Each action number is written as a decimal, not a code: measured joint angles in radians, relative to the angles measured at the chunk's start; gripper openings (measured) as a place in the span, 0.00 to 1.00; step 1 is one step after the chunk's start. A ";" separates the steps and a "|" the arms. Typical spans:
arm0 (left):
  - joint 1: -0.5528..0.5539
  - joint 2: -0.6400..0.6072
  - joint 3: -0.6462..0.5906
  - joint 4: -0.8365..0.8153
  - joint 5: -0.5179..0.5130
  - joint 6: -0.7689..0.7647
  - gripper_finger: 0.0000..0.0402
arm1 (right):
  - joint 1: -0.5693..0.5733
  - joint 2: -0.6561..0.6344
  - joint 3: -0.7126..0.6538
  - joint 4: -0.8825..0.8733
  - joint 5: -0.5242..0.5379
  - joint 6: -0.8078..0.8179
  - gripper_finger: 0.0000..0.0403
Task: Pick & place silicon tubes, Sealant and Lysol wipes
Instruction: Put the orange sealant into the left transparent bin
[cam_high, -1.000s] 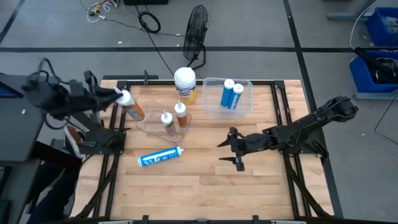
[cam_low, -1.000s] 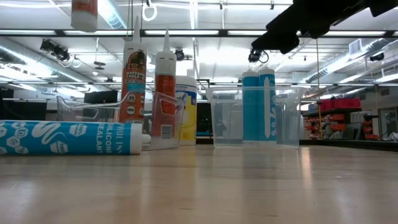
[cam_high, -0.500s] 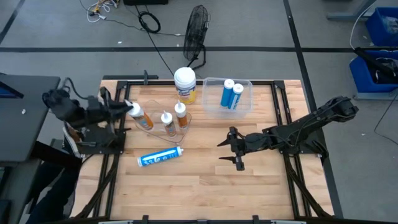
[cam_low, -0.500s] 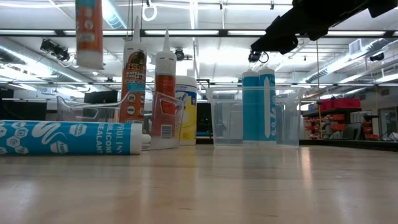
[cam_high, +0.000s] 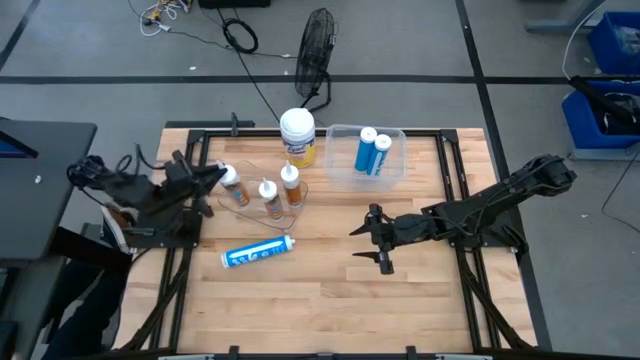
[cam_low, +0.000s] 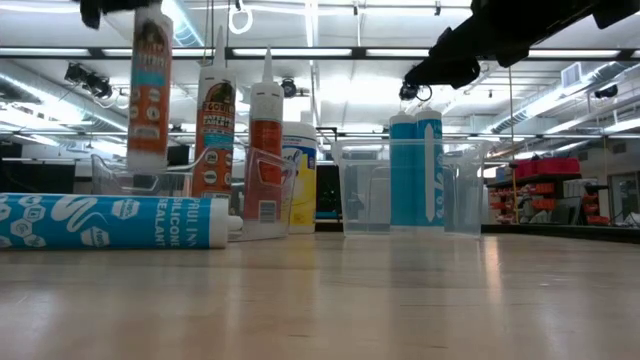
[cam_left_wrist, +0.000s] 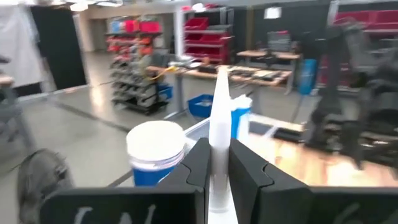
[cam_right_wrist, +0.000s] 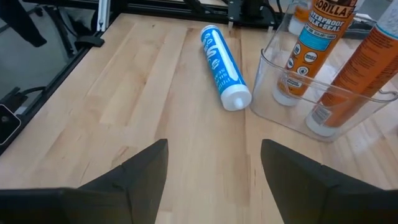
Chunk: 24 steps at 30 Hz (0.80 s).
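Note:
My left gripper is shut on an orange nozzle-tipped cartridge at the left end of a clear bin. The cartridge hangs upright in the low view, its lower end about level with the bin's rim. Two more orange cartridges stand in that bin. The Lysol wipes stand upright behind it. A blue sealant tube lies on its side on the table. My right gripper hovers open and empty over the table's middle. My left gripper pinches the orange cartridge's white nozzle near its base, between its two fingers. The fingers come level from the table's left side and lie across the nozzle. The cartridge hangs below them, nearly upright; whether its lower end touches the bin cannot be told.
A second clear bin at the back right holds two upright blue cartridges. A black frame runs along the table's edges. Bare wood lies at the near half of the table.
My left gripper has gone down and toward the table's right, carrying the orange cartridge. The cartridge has come down from high above the table to the left end of the clear bin and stays upright. My right arm has kept still.

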 joint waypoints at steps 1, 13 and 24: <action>0.015 -0.001 -0.015 0.008 -0.002 -0.010 0.09 | 0.000 0.000 0.000 -0.001 0.000 0.000 0.65; 0.169 -0.005 -0.212 0.153 0.022 -0.129 0.09 | 0.000 0.000 0.000 -0.008 0.000 -0.001 0.65; 0.222 -0.005 -0.327 0.270 0.018 -0.163 0.09 | 0.000 0.000 0.000 -0.022 0.000 0.002 0.65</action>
